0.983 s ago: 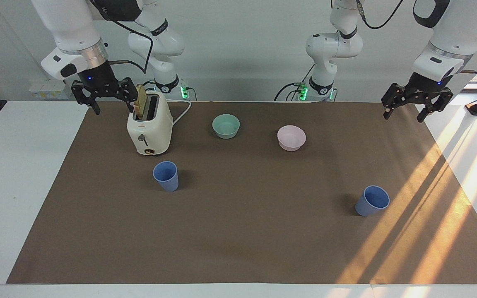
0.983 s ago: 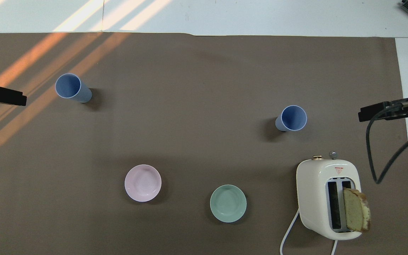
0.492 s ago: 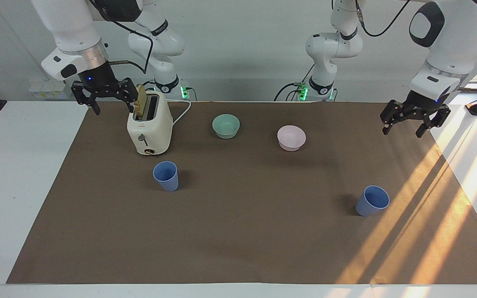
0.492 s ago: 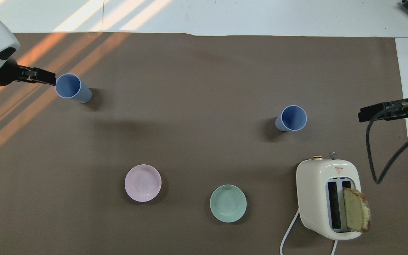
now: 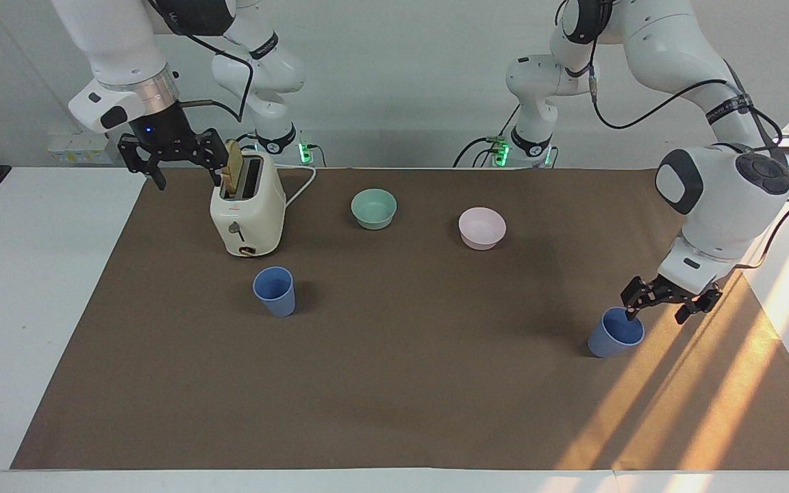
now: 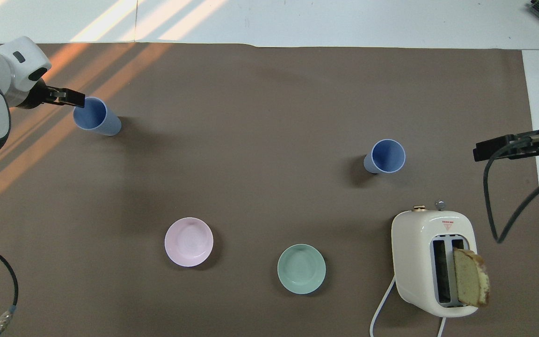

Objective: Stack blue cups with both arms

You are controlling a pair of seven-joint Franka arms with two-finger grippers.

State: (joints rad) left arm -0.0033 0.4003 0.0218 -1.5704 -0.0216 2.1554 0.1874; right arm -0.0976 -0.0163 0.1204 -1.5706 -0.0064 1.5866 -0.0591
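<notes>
- Blue cups stand upright and well apart on the desk [image 5: 394,411]: one blue cup [image 5: 274,291] at the toaster's [image 5: 247,209] 6 o'clock, the other cup [image 5: 616,333] toward the left arm's end.
- Left tool [image 5: 666,306], fingers apart, sits just above that other cup's rim.
- Right tool [image 5: 172,157], fingers spread, waits beside the toaster.

White table [image 5: 31,287] under a brown mat [image 5: 401,383] — two upright blue cups [image 5: 274,291] [image 5: 615,333], mint bowl [image 5: 374,208], pink bowl [image 5: 482,228], cream toaster [image 5: 248,205] (bread slice raised in slot).

There are two blue cups [image 5: 274,290] [image 5: 615,333], two bowls [image 5: 374,207] [image 5: 481,227], one toaster [image 5: 247,206], one slice of bread [image 5: 233,170] and two tools [image 5: 170,161] [image 5: 664,309].
</notes>
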